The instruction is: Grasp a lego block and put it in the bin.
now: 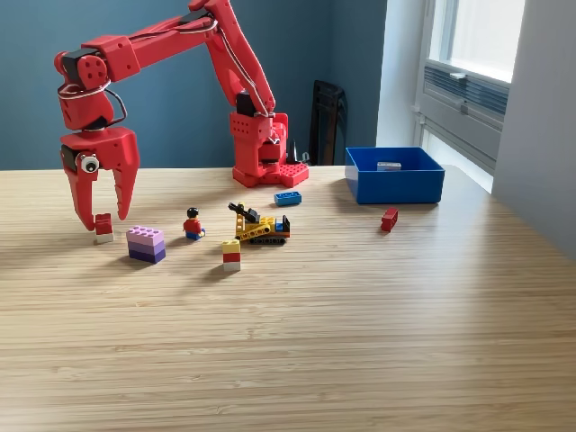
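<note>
At the exterior view's left, my red gripper [105, 216] hangs low over the wooden table, open. A small red brick on a white one [103, 228] stands between its fingertips; whether they touch it I cannot tell. The blue bin [400, 191] stands at the back right with a small grey piece [389, 166] inside. More lego lies on the table: a purple stack [146, 243], a yellow-and-white stack [231, 255], a blue brick [288, 198] and a red brick [389, 219] just in front of the bin.
A minifigure [193, 224] and a yellow toy vehicle [261, 227] stand mid-table between gripper and bin. The arm's red base [265, 157] sits at the back, left of the bin. A black object [326, 121] leans on the wall behind.
</note>
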You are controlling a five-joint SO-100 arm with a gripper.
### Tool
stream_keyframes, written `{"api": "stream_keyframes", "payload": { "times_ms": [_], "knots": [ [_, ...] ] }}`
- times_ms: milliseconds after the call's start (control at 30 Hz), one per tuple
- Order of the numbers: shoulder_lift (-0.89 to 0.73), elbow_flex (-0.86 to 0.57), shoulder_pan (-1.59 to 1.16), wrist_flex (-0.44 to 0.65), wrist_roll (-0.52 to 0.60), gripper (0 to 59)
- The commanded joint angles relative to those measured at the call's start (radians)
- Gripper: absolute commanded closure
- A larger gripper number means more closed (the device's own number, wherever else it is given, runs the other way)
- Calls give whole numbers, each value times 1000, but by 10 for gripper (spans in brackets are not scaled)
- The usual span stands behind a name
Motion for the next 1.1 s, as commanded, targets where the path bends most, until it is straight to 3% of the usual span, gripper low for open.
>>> {"api": "stream_keyframes", "payload": {
  "times_ms": [33,367,700,833,1000,1100],
  "knots": [
    [21,-6,2,-8,5,585],
    [23,-18,-18,5,3,585],
    [41,-147,-97,192,-3,585],
    [46,-181,-187,265,12,585],
    [49,-324,-314,400,52,585],
    [104,-347,-413,420,69,585]
  ]
}}
